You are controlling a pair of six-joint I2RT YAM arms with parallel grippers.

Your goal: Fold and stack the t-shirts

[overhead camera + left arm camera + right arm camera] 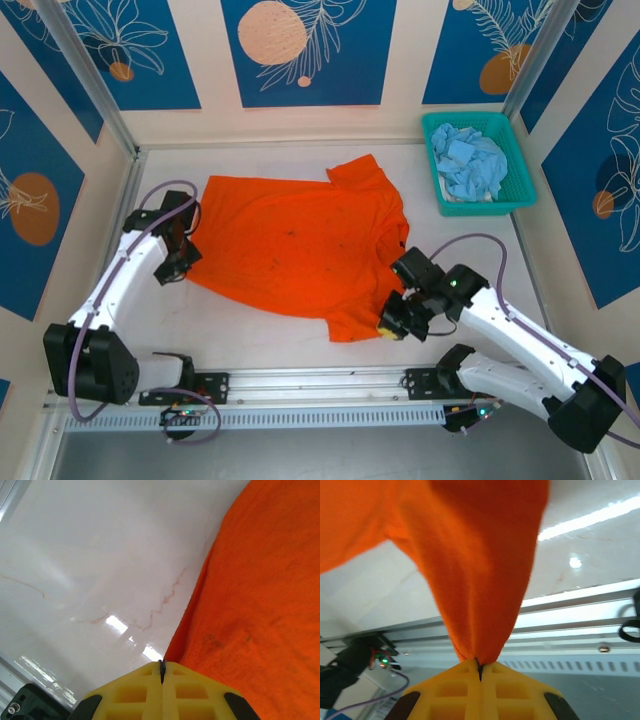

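the first fold is being set up: the bright orange cloth t-shirt (300,250) lies spread in the middle of the glossy white table (250,345), pinched at both ends — the left gripper (161,672) clenched on its left edge, the right gripper (479,672) clamped on a lifted near-right corner. next, i judge, both should carry their edges across evenly. crumpled pale blue t-shirts (468,165) wait in the teal plastic mesh basket (478,208), far right; blue floral wall panels (300,50) enclose the cell.
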